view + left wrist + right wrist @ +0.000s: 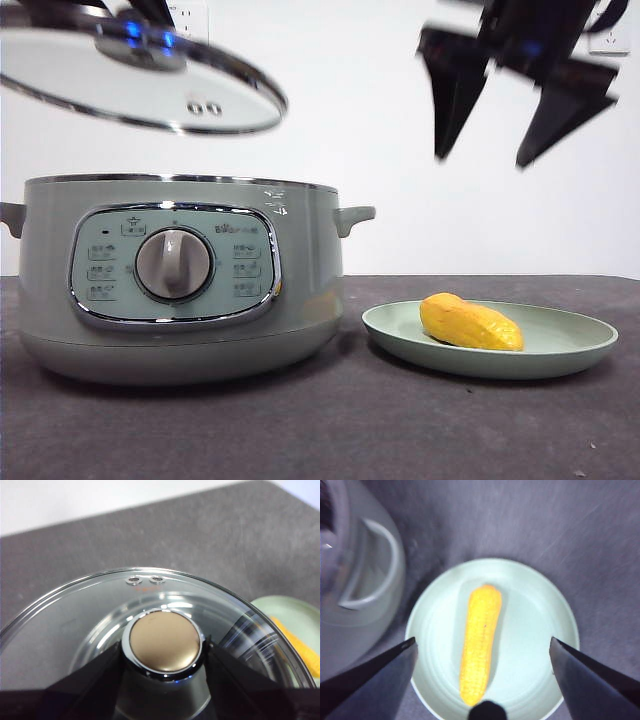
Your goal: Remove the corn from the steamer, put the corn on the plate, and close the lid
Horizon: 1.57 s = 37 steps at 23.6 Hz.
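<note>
Corn [470, 322] lies on the plate [575, 345], directly under the right gripper [510, 125], whose jaws hang spread wide and empty. Left gripper [162, 680] is clamped on the lid [140, 85] knob, holding it tilted above the steamer [300, 290], at the plate's 9 o'clock.

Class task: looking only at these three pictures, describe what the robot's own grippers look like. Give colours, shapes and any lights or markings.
Each gripper has two flat black jaws tapering to points. The right gripper shows them as dark wedges below a black body with a small blue light. The left gripper shows matt black jaws; blue lights glow above it in the front view.
</note>
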Each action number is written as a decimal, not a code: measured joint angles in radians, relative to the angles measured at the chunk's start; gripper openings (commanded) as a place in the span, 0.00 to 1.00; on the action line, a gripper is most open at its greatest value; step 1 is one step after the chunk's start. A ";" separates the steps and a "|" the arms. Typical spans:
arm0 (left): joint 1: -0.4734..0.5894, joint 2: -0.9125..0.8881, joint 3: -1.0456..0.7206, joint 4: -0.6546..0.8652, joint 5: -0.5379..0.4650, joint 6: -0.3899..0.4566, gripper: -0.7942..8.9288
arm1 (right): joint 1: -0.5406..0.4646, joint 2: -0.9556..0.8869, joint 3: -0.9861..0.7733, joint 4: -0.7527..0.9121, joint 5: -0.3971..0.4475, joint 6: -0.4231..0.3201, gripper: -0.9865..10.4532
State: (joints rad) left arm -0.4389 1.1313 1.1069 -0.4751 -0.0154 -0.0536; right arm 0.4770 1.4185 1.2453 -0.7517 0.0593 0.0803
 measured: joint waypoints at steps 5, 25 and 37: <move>-0.003 0.081 0.000 0.028 0.016 -0.003 0.07 | 0.000 -0.098 0.000 -0.011 0.000 0.003 0.47; -0.079 0.210 0.014 -0.002 -0.041 -0.058 0.07 | 0.000 -0.158 0.000 -0.095 0.023 0.006 0.47; -0.078 0.208 0.019 -0.029 -0.002 -0.042 0.07 | 0.000 -0.158 0.000 -0.096 0.023 0.006 0.47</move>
State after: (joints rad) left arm -0.5171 1.3396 1.1255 -0.5037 -0.0177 -0.0952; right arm 0.4767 1.2606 1.2453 -0.8478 0.0822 0.0868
